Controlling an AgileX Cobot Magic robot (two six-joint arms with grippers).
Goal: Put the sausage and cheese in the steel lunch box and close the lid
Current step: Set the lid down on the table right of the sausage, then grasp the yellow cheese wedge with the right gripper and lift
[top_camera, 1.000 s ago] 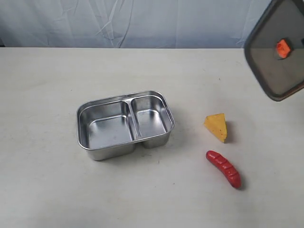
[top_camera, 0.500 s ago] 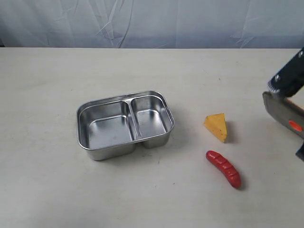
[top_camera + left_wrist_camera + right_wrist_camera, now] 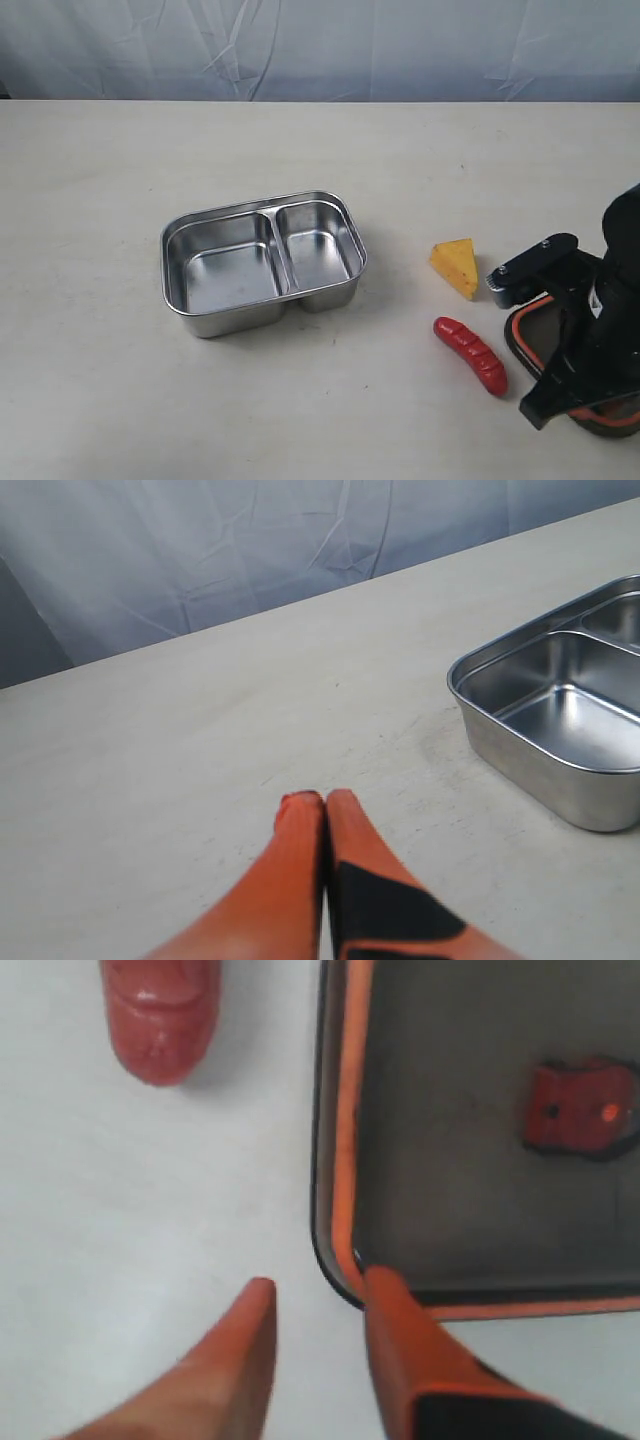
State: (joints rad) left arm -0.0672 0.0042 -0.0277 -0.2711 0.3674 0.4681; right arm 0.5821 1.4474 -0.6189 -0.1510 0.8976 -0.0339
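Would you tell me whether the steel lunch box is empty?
Empty: the steel lunch box shows bare metal in both compartments; sausage and cheese lie outside it.

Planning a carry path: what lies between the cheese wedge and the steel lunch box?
Nothing: the exterior view shows only bare beige table between the yellow triangular cheese wedge and the stainless-steel lunch box.

— Where's the box (image 3: 240, 322)?
— Left of centre on the table (image 3: 100, 180); the cheese (image 3: 456, 266) right of it, the sausage (image 3: 471, 355) just before the cheese.
— The lid (image 3: 522, 335)?
— Flat, just right of the sausage.
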